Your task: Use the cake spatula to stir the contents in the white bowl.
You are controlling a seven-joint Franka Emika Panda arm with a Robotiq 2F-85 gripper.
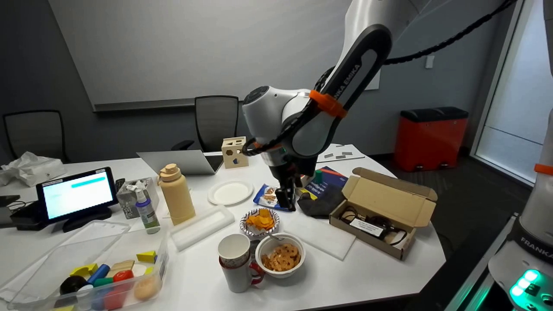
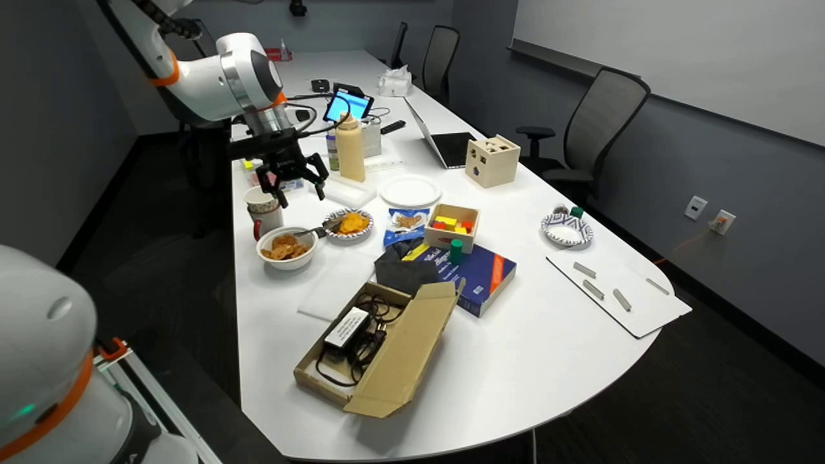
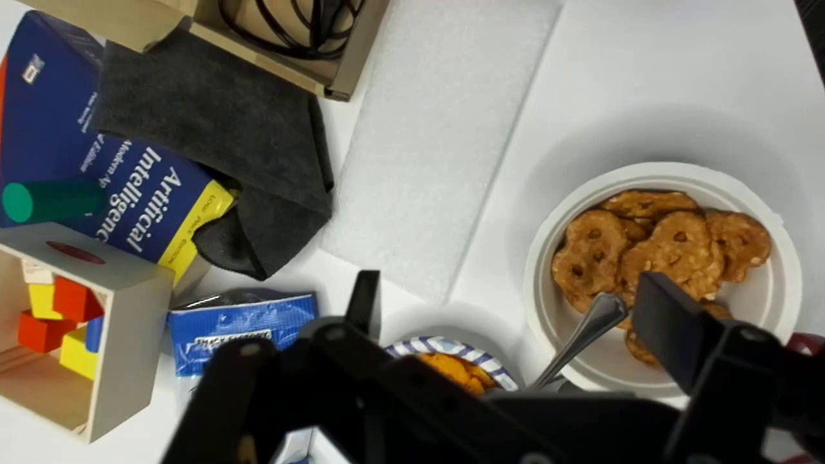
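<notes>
The white bowl [image 1: 276, 273] stands near the table edge in both exterior views [image 2: 290, 263] and at the right of the wrist view [image 3: 540, 258]. It holds orange-brown chunky contents [image 3: 670, 248], also visible in both exterior views [image 1: 283, 258] [image 2: 285, 247]. A metal cake spatula [image 3: 583, 335] rests across the bowl's rim, its handle end over the contents. In an exterior view its wider end [image 2: 333, 224] lies at the small patterned dish; in the wrist view my gripper hides that end. My gripper [image 3: 508, 299] [image 2: 301, 197] is open and empty, above the dish and bowl [image 1: 286, 199].
The patterned dish of yellow-orange food [image 2: 348, 238] sits beside the bowl. Stacked cups with a red-handled mug [image 1: 237, 276] stand close on the bowl's other side. A white foam sheet [image 3: 445, 129], open cardboard box [image 1: 376, 242], dark cloth [image 3: 219, 109] and tan bottle [image 1: 177, 196] are nearby.
</notes>
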